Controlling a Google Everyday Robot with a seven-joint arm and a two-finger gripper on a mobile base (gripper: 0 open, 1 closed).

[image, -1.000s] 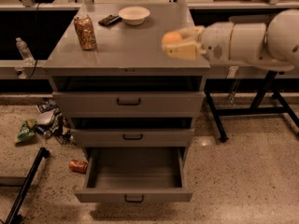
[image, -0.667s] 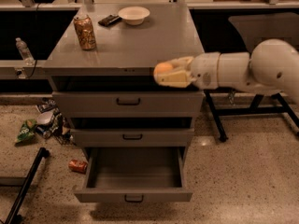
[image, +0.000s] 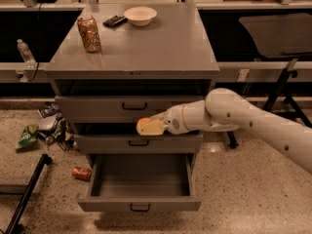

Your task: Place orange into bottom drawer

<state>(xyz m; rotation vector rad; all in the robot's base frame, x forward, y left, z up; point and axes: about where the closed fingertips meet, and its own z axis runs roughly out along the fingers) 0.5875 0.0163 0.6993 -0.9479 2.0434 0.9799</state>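
My gripper (image: 147,126) hangs in front of the cabinet at the height of the middle drawer, above the bottom drawer. Its pale yellow tip is closed around the orange (image: 142,126), of which only a small rounded orange patch shows at the left end. The bottom drawer (image: 112,204) is pulled out toward the camera, with its grey inside showing and a black handle on its front. The white arm reaches in from the right.
A gold-and-red soda can (image: 89,33), a white bowl (image: 140,15) and a small black object (image: 115,20) stand on the cabinet top (image: 161,48). A red can (image: 81,173), a green bag (image: 28,135) and other litter lie on the floor at left. A black stand leg (image: 24,194) is at lower left.
The arm has come down from the level of the cabinet top to the front of the middle drawer and moved left, with the gripper still closed on the orange.
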